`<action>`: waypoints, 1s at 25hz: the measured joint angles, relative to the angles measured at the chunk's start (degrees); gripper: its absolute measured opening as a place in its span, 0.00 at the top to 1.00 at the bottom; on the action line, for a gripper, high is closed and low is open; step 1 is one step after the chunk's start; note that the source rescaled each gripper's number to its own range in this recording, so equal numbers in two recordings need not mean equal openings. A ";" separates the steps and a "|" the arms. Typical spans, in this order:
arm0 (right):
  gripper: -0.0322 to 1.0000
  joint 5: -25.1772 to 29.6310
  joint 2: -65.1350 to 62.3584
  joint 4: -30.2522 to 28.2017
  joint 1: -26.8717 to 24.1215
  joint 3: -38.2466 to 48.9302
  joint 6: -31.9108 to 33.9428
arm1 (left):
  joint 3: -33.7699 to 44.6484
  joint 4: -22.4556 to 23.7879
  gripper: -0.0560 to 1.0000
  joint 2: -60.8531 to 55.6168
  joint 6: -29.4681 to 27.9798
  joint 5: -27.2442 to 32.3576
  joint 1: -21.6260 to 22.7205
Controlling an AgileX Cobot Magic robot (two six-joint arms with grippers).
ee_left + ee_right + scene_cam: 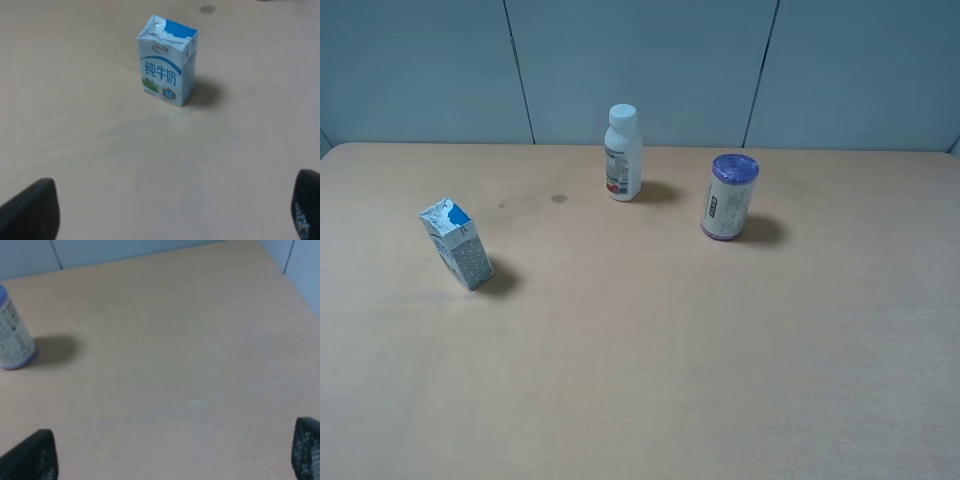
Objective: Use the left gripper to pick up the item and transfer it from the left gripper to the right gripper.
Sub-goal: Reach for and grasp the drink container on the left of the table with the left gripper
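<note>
Since neither arm shows in the high view, only the wrist views tell anything about the claws. Left claw [167, 212]: spread wide, just two dark tips at the frame edges, bare worktop [670, 360] between them. Right claw [167, 455]: same, spread wide, empty.

Carton [457, 243] stands on the left side of the worktop at mid depth, well apart from everything else. Its gable top is up. It seems to lean a little in the high view, maybe just the lens angle, can't tell.

The left wrist camera faces the carton's printed front, with the carton roughly centred ahead of the claw and well short of contact. This reads as a line-up for the reach, with the opening wider than the carton so the fingers can pass either side.

Bottle [623, 155] stands upright at far centre. Can [730, 197] stands upright to its right and slightly nearer. Both are distractors, off the path to the carton.

The right wrist view catches only the can's edge and bare worktop, so the right claw looks parked on the right, ready to receive.

Step judged: approach. The pick is not yet begun and the handover is all to do. The next move needs the left claw to grip low, leaving the upper part free for the right claw. Risk: the light carton tips or skids if one finger touches first.
</note>
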 joint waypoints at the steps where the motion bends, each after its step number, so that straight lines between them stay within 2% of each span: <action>1: 0.00 0.00 0.00 0.00 0.00 0.00 0.00 | 0.00 0.00 0.13 0.00 0.00 0.00 0.00; 21: 0.00 0.00 0.00 0.00 0.00 0.00 0.00 | 0.00 0.00 0.13 0.00 -0.11 0.00 0.07; 25: 0.00 0.00 0.00 0.00 0.00 0.00 0.00 | -0.25 0.54 0.13 0.00 -3.78 -0.50 0.07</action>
